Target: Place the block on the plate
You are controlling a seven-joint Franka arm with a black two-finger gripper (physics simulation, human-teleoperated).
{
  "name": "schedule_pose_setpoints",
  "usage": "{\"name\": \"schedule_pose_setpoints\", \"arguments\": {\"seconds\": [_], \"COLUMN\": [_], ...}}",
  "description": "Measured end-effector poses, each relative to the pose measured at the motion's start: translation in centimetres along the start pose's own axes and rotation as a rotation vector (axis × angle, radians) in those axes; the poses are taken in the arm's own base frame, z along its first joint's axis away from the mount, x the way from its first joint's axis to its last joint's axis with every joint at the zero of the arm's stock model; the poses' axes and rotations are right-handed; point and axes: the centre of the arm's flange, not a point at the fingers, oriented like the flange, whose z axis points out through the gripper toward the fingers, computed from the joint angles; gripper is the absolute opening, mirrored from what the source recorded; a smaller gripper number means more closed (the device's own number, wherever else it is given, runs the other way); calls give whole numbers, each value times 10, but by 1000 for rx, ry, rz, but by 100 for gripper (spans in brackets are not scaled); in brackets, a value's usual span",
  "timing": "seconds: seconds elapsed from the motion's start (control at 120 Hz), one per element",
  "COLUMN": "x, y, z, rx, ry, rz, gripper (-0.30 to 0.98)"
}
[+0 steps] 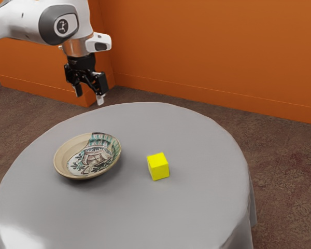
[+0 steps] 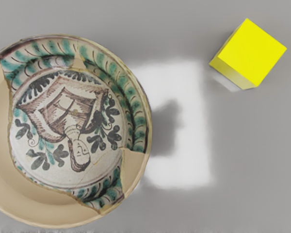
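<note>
In the exterior view, the block (image 1: 158, 166) sits upright on the desk (image 1: 129, 218), beside the plate (image 1: 63, 155) and apart from it, towards the exterior view's right. Nothing of the placing is done, then: the grasp, the lift, the carry over the plate's rim and the release are all left. The gripper (image 1: 89, 97) is raised well above the level of the plate, pointing down. Its two fingers stand wide apart with nothing between them, so it holds nothing and touches neither block nor plate.

In the wrist view, the plate is bare, its painted figure uncovered, and the block lies outside the rim with desk between them. A bright patch (image 2: 186, 145) lies next to the plate. I judge the next move to be across and down to the block.
</note>
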Motion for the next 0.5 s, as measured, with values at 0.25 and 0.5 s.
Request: {"name": "schedule_pose_setpoints", "arguments": {"seconds": [0.25,0.5], "x": [5,46], "y": [12,96], "z": [41,124], "rx": [-5,19], "ry": [-53,-92], "rz": [23,65], "gripper": [69,69]}}
